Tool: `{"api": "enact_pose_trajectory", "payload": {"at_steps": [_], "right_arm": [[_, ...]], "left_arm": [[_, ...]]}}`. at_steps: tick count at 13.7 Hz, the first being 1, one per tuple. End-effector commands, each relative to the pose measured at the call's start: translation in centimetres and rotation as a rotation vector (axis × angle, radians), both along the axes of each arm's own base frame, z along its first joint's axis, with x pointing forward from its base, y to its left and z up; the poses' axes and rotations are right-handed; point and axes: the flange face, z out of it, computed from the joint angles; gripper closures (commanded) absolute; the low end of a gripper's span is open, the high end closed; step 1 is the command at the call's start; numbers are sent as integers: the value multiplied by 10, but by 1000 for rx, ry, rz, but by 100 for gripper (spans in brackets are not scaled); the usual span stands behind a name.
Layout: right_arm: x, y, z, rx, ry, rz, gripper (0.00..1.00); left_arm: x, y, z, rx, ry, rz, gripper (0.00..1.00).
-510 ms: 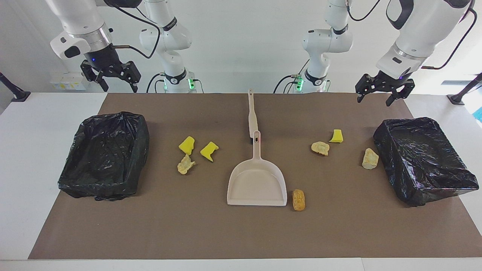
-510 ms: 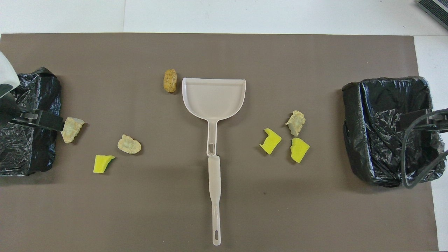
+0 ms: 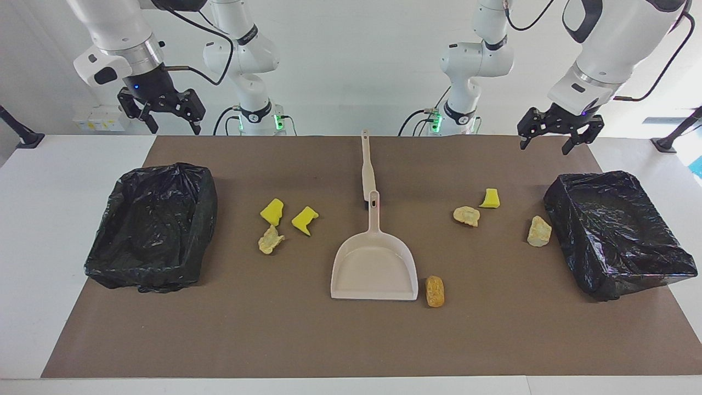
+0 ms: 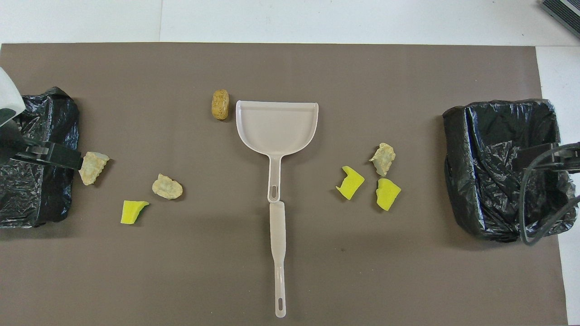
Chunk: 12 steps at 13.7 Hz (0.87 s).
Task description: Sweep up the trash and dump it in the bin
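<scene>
Several pieces of trash lie on the brown mat. Two yellow sponge bits (image 3: 272,211) (image 3: 304,219) and a bread lump (image 3: 270,240) lie toward the right arm's end. A sponge bit (image 3: 490,198) and two lumps (image 3: 466,215) (image 3: 539,231) lie toward the left arm's end. One lump (image 3: 435,291) lies beside the dustpan (image 3: 374,269). A black-lined bin (image 3: 109,252) stands at the right arm's end, another bin (image 3: 581,219) at the left arm's. My right gripper (image 3: 173,127) and left gripper (image 3: 545,145) hang open and empty above the mat's short ends.
The beige brush (image 3: 366,170) lies in line with the dustpan's handle, nearer to the robots. The brown mat (image 3: 351,340) covers most of the white table. Each bin sits near a short edge of the mat.
The right gripper has hardly moved. Nothing on the table has moved.
</scene>
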Motion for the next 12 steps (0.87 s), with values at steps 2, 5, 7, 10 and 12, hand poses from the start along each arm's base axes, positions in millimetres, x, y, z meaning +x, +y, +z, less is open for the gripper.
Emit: {"api": "enact_pose_trajectory", "payload": {"at_steps": [2, 5, 7, 10, 12], "right_arm": [[-8, -4, -2, 22, -8, -17, 0], [-14, -5, -7, 24, 6, -20, 0], [-25, -8, -12, 27, 18, -24, 0], [-25, -6, -13, 27, 18, -23, 0], [-25, -5, -13, 27, 18, -21, 0]], "left_arm": [[-7, 1, 3, -8, 7, 0, 0], [-7, 3, 3, -10, 4, 1, 0], [-7, 4, 1, -10, 7, 2, 0], [-7, 4, 2, -11, -4, 5, 0], [-8, 3, 0, -10, 1, 8, 0]]}}
